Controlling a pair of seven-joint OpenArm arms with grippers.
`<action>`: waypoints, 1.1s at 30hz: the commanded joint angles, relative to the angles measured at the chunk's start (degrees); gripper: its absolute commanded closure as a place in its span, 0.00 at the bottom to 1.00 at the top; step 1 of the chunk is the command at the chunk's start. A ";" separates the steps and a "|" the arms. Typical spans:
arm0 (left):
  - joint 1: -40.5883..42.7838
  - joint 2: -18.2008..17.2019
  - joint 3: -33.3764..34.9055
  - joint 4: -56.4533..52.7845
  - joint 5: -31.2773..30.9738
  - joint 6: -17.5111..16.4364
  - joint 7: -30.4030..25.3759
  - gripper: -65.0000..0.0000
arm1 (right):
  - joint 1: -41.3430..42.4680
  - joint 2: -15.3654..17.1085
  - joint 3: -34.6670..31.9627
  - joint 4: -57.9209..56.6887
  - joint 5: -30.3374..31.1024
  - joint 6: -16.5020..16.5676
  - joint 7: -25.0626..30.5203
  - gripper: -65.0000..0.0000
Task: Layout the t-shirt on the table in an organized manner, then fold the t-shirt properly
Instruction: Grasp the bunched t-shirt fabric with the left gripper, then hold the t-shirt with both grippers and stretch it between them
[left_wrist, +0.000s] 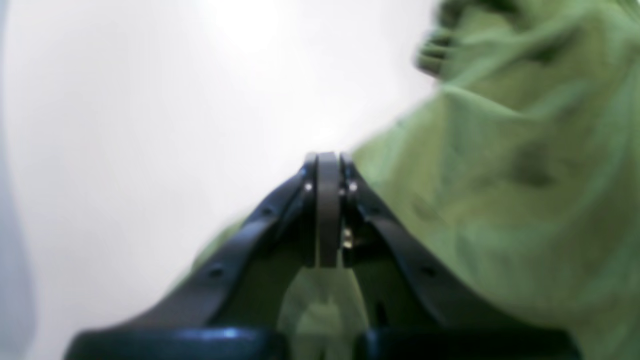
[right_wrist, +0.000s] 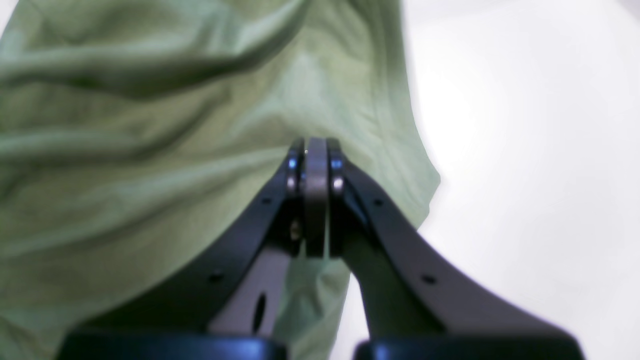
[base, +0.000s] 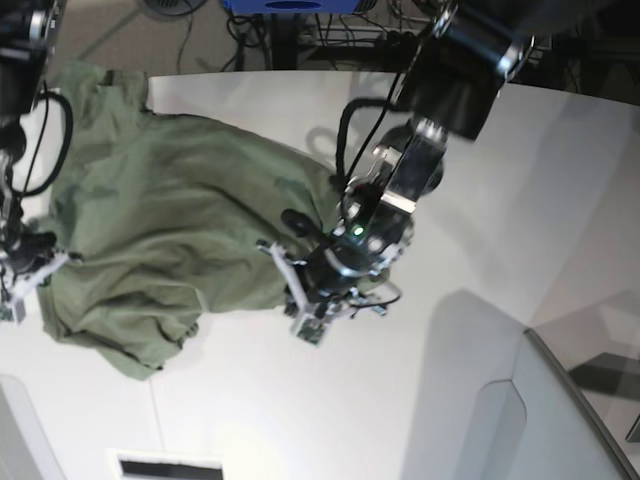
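The right arm holds the olive-green t-shirt (base: 170, 230), which lies rumpled on the white surface (base: 480, 200). The left end effector (left_wrist: 328, 165) is shut and empty above the cloth; the fabric bunches off to its right and trails beneath it. The right end effector (right_wrist: 315, 150) is pinched shut on the shirt, with most of the cloth spreading to its left and bare surface to its right.

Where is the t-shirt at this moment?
In the base view the t-shirt lies bunched on the left half of the table, held by the right pincer.
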 joint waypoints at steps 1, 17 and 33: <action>1.76 -0.99 -3.19 4.96 0.29 0.64 0.85 1.00 | -1.40 -0.42 -0.13 4.16 1.05 0.66 0.39 1.00; 17.23 -5.21 -21.91 13.48 -9.82 -4.73 9.21 0.05 | -11.16 -6.84 -0.57 13.39 1.22 0.84 -6.74 1.00; 14.42 -4.24 -16.73 -2.43 -15.09 -4.81 1.21 0.06 | -14.24 -6.84 -0.48 13.74 1.22 0.84 -6.47 1.00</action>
